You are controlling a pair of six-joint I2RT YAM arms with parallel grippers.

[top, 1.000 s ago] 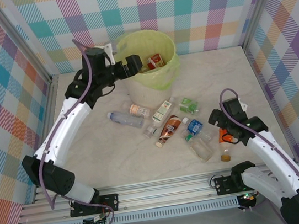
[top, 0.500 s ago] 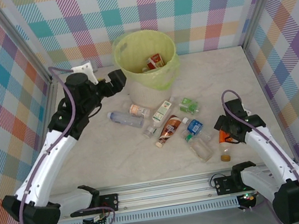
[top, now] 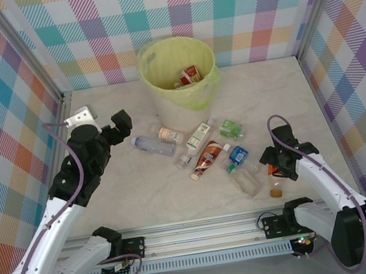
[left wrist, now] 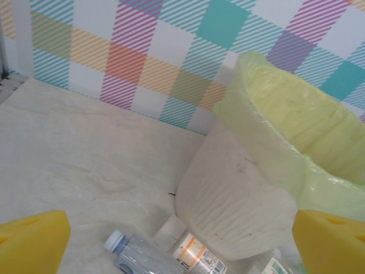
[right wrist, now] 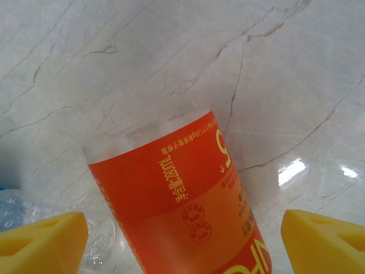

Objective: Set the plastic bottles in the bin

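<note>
right gripper (right wrist: 182, 248): jaws apart, straddling the orange-label bottle (right wrist: 177, 194)
right fingers (right wrist: 40, 242): gap to the bottle on both sides, no grip
orange-label bottle: lying on the marble table (right wrist: 114, 57), near right
left gripper (top: 119, 129): wide open, empty, left of the bin (top: 165, 105)
loose bottles (top: 206, 155): table centre, in front of the bin

plaid walls (top: 233, 7) in pink, teal, orange and purple close in three sides, with slanting aluminium posts (top: 320, 5) at the far corners. the pale marble-look tabletop (top: 144, 197) carries thin brown veins and a bright glare patch (right wrist: 292, 171); a slotted metal rail (top: 203, 233) runs along its near edge.
</note>
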